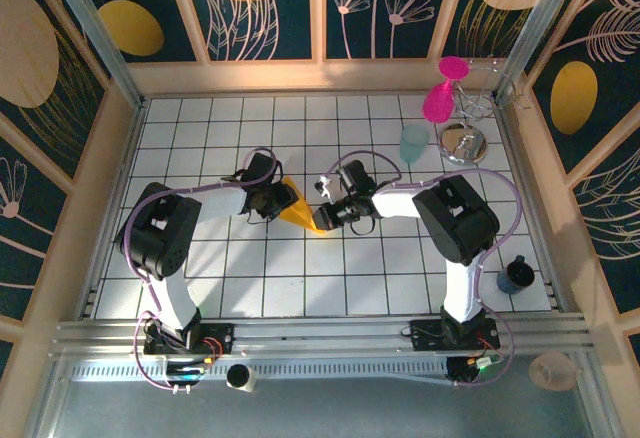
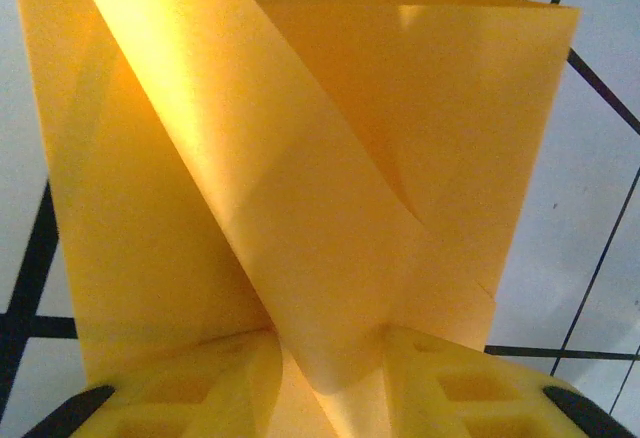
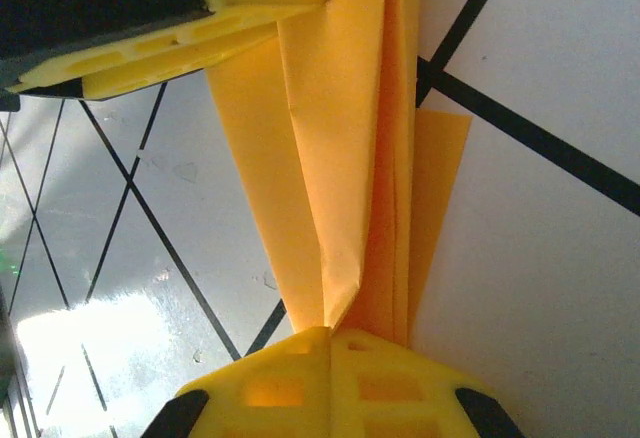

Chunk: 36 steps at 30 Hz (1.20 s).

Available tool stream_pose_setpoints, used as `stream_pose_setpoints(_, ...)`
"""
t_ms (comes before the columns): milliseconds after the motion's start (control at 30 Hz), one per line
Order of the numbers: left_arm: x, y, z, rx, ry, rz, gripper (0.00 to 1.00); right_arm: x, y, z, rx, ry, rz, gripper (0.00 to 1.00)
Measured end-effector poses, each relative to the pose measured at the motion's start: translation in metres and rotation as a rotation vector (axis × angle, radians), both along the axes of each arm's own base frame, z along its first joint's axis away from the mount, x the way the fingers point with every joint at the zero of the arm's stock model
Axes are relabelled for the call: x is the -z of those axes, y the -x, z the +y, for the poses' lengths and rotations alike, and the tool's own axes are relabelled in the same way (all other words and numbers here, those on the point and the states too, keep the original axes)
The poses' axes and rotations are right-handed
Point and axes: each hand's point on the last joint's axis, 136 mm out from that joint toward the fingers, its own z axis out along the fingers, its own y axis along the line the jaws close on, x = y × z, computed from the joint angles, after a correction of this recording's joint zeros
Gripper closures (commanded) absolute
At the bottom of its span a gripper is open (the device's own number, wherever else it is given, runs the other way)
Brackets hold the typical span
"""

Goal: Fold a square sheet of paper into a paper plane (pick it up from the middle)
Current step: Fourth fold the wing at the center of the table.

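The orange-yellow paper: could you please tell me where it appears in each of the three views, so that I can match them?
Top external: the orange-yellow paper is a small wedge in the middle of the table.
Left wrist: it is in the centre, rising from between the left fingers at the bottom edge.
Right wrist: it is a folded strip down the middle, pinched by the right fingers at the bottom.
Shared landmark: the table's black grid lines.

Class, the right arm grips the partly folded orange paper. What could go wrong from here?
1. The thin orange-yellow folded paper is pinched by the right tool; pulling might tear it.
2. Its loose curled flap could crease crookedly, spoiling the fold.
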Motion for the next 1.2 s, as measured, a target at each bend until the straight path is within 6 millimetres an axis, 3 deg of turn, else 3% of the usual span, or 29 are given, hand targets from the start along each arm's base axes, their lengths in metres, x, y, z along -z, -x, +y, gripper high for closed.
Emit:
stream_pose_setpoints(200,-0.013,0.005,0.016,-0.021,-0.046,-0.032,0.57,-0.002,0.000,0.001,0.008,-0.016,0.019,0.94)
stream_pose_setpoints(367,-0.051,0.000,0.026,-0.053,-0.040,-0.137,0.56,-0.004,-0.002,-0.001,0.022,-0.031,0.044,0.94)
stream_pose_setpoints(467,-0.062,0.001,0.027,-0.057,-0.019,-0.182,0.57,-0.005,-0.002,-0.001,0.027,-0.037,0.053,0.94)
stream_pose_setpoints(800,-0.049,0.022,0.005,0.018,0.150,-0.178,0.78,0.001,-0.001,-0.002,0.040,-0.039,0.097,0.94)
stream_pose_setpoints(1000,-0.052,0.017,-0.014,0.060,0.256,-0.193,0.81,0.001,-0.001,-0.002,0.042,-0.048,0.110,0.93)
stream_pose_setpoints(1200,-0.040,0.019,-0.021,0.082,0.284,-0.162,0.83,0.001,-0.001,-0.002,0.051,-0.052,0.124,0.93)
